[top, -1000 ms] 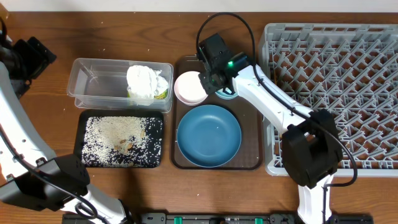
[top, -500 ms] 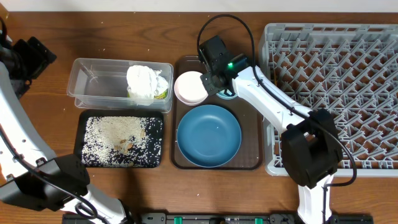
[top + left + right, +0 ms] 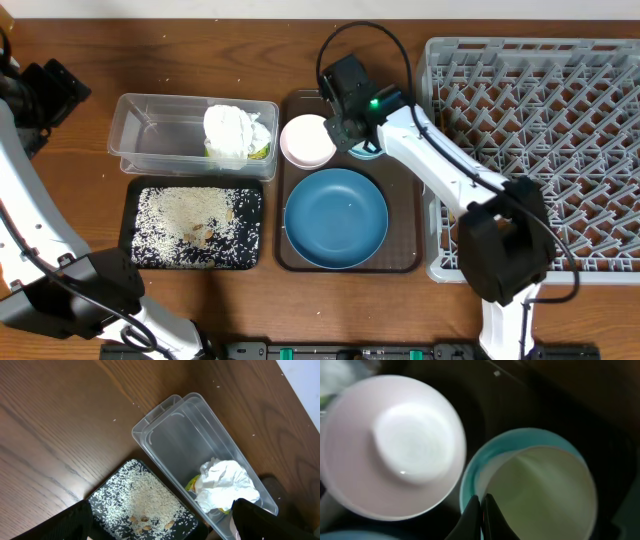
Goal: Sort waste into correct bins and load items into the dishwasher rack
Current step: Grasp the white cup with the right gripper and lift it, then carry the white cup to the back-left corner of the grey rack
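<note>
Cream cup [image 3: 540,495] seated inside the light-blue dish [image 3: 470,472], at the back right of the brown serving tray [image 3: 403,215], largely hidden from overhead under the right gripper [image 3: 481,507]. In the right wrist view, fingers drawn almost together, only a thin slit between: one over the dish's blue rim, the other over the cup's pale inside, the cup's wall running in between. Cannot tell whether actually clamped on that wall or merely poised at it. Just beside the dish to the left, a pinkish-white bowl [image 3: 395,445], upright. Nearer the front of the same tray, a large dark-blue plate [image 3: 335,217], lying flat, close to both bowl and dish. To the right of the tray, touching or just beside its edge, the grey dishwasher rack [image 3: 540,150] with its lattice of upright pegs. To the left of the tray, a clear plastic tub [image 3: 160,135] holding crumpled white napkins [image 3: 232,128], with a yellow-green wrapper [image 3: 260,152] tucked under them at the tub's right end. In front of the tub, a shallow black tray [image 3: 128,230] strewn with white rice-like grains [image 3: 190,212] and a few brownish bits. Left gripper [image 3: 161,507] up at the far left, well apart from all of it, looking down on tub and black tray: fingers spread wide, nothing held. All on a dark wooden tabletop [image 3: 200,60].
</note>
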### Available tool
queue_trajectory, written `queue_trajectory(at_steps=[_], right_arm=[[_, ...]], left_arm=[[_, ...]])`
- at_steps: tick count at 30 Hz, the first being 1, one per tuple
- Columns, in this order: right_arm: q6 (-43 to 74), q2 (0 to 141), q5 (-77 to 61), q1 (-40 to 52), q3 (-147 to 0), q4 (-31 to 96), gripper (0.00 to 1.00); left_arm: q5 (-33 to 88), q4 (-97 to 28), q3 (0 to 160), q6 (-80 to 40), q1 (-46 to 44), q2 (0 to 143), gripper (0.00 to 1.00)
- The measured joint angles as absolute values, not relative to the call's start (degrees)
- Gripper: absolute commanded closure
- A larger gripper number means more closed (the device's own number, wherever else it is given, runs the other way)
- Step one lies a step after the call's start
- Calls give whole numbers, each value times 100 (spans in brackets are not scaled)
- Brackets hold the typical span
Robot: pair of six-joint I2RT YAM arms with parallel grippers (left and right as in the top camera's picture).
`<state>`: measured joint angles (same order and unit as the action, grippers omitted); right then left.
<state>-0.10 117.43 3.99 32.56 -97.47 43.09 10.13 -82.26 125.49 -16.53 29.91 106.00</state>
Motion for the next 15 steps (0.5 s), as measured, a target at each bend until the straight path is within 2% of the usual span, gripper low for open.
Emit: queue_trajectory(at_steps=[7, 15], right_arm=[[-268, 10702, -204, 2674, -9898, 4307, 99], [-563, 10230, -2040, 1074, -10077, 4250, 99]], left_arm=[[1013, -8226, 12549, -1653, 2991, 10600, 9], [1013, -8226, 12549, -1653, 2991, 10600, 9]])
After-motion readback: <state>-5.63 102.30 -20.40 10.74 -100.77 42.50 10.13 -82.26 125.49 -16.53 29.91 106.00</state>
